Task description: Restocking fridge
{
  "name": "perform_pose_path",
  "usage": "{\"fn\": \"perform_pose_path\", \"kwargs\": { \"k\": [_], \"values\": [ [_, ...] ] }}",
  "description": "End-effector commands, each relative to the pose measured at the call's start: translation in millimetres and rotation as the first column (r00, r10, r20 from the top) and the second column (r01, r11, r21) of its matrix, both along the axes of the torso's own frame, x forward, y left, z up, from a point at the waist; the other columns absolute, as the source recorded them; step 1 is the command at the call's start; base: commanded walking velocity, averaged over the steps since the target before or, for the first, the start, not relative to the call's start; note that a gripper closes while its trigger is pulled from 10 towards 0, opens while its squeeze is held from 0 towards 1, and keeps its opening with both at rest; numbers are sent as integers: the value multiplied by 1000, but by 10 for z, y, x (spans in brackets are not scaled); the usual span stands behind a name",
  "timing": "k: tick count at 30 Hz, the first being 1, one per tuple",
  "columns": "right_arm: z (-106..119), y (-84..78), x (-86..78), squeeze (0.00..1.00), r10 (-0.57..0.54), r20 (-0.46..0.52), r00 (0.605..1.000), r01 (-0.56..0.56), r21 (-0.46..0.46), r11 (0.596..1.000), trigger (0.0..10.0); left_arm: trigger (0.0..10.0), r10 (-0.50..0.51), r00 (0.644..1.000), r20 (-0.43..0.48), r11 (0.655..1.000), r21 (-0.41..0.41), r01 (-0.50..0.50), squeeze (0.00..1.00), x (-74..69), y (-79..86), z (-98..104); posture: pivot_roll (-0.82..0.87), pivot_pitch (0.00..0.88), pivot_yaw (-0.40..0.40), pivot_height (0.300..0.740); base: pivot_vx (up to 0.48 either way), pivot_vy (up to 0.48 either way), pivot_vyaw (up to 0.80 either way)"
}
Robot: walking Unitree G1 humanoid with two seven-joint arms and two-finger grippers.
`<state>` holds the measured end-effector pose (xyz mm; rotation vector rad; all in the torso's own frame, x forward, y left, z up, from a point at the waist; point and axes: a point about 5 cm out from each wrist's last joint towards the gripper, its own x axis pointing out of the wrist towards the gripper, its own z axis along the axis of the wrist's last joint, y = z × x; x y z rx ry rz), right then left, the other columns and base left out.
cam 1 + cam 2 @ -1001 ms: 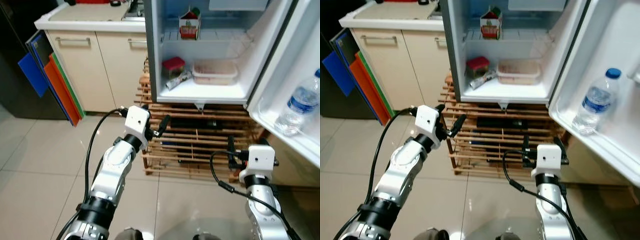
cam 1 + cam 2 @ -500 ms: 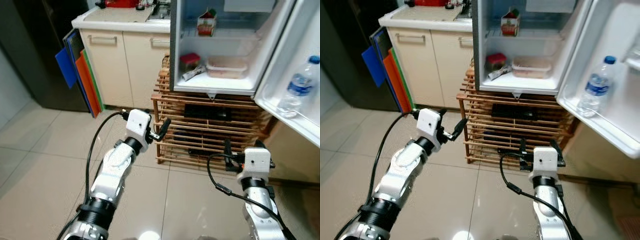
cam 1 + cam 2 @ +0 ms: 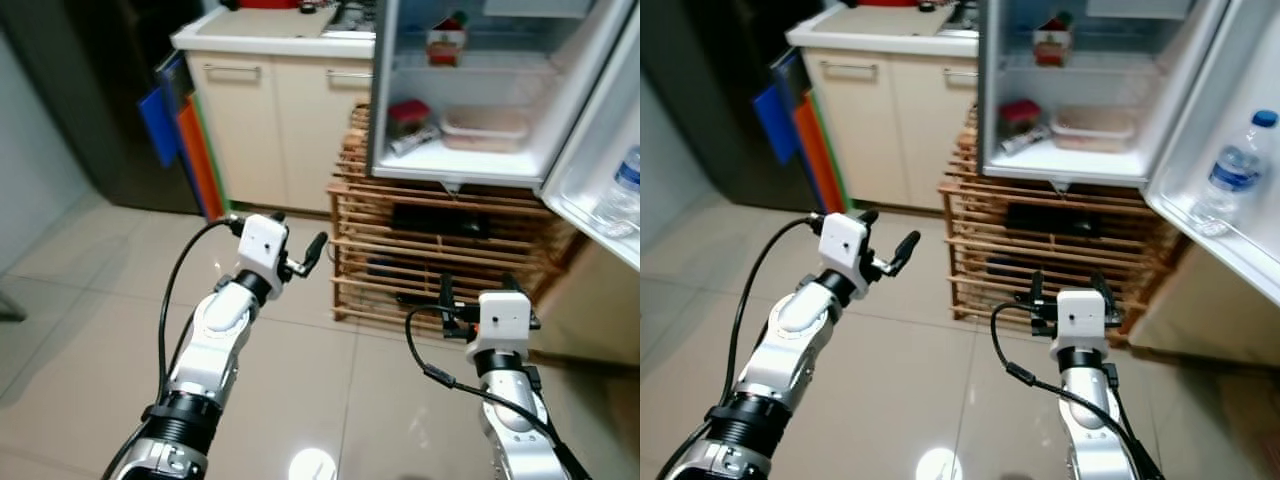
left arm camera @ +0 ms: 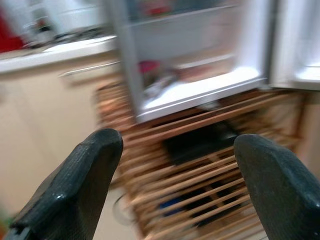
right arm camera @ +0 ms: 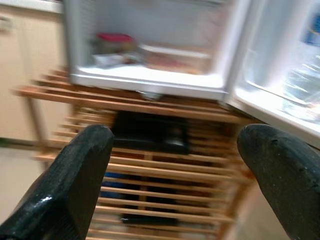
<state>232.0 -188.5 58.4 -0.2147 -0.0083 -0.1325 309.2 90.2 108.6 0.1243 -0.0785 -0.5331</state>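
A small white fridge [image 3: 385, 100] stands open on a wooden slatted rack [image 3: 440, 255], ahead and to my right. Its upper shelf holds a carton [image 3: 447, 45]. Below sit a red-lidded tub [image 3: 407, 112], a packet [image 3: 415, 142] and a clear lidded box [image 3: 487, 122]. A water bottle [image 3: 1232, 175] stands in the open door's shelf [image 3: 1200, 215]. My left gripper [image 3: 888, 232] hovers open and empty over the tiled floor, short of the rack. My right gripper [image 3: 1068, 287] is also open and empty, low in front of the rack; its wrist view looks at the rack [image 5: 150, 165] between the fingers [image 5: 75, 180].
A cream cabinet with a light counter [image 3: 280, 110] adjoins the fridge on the left. Blue, orange and green boards [image 3: 185, 130] lean against its end. A dark tall unit [image 3: 90, 90] fills the far left. Glossy floor tiles [image 3: 90, 300] spread before me.
The whole picture has shifted: the fridge and rack now sit farther off and more to the right, so the camera moved. Both arms keep their pose, fingers still apart.
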Motion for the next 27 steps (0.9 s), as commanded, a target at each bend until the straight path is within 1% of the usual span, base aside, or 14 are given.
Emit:
{"fn": "perform_pose_path", "kwargs": {
  "k": [1,7,10,11,13,15,16,17,20,24,27],
  "values": [
    [29,-10,26,0,-9,16,1000,8,4,1000,10000,10000,-25,999,26,999,24,24,0,6,-39,35,-171,0,69,740,420,0,0],
    [30,8,29,0,-5,19,1000,5,4,1000,10000,10000,-50,999,9,999,20,50,0,12,-76,23,-174,0,71,740,382,-285,0],
    [34,11,32,0,-5,21,1000,5,4,1000,10000,10000,-57,998,15,998,33,57,0,13,-85,21,-173,0,71,740,376,-295,0],
    [36,11,34,0,-6,22,1000,6,4,1000,10000,10000,-54,998,16,998,38,53,0,16,-83,21,-172,0,71,740,0,0,0],
    [39,9,37,0,-6,24,1000,6,3,1000,10000,10000,-53,999,3,999,11,53,0,26,-82,27,-171,0,71,740,0,0,0],
    [40,9,40,0,-6,25,1000,6,3,1000,10000,10000,-59,998,14,998,27,59,0,31,-82,39,-170,0,70,740,0,0,0],
    [40,10,42,0,-5,24,1000,5,2,1000,10000,10000,-66,998,22,998,13,65,0,27,-82,54,-171,0,71,740,0,0,0],
    [40,11,45,0,-4,24,1000,4,2,1000,10000,10000,-71,997,42,997,28,70,0,22,-85,70,-171,0,71,740,0,-424,0],
    [39,15,50,0,-4,25,1000,4,2,1000,10000,10000,-84,995,55,996,38,82,0,11,-97,75,-172,0,72,740,0,-419,0],
    [38,16,58,0,-4,25,1000,4,2,1000,10000,10000,-109,992,56,994,37,107,0,-10,-107,66,-172,0,72,740,0,-441,0],
    [34,11,69,0,-2,24,1000,2,-1,1000,10000,10000,-131,990,50,991,20,130,0,-29,-98,57,-170,0,68,740,0,-472,0]
  ]
}}
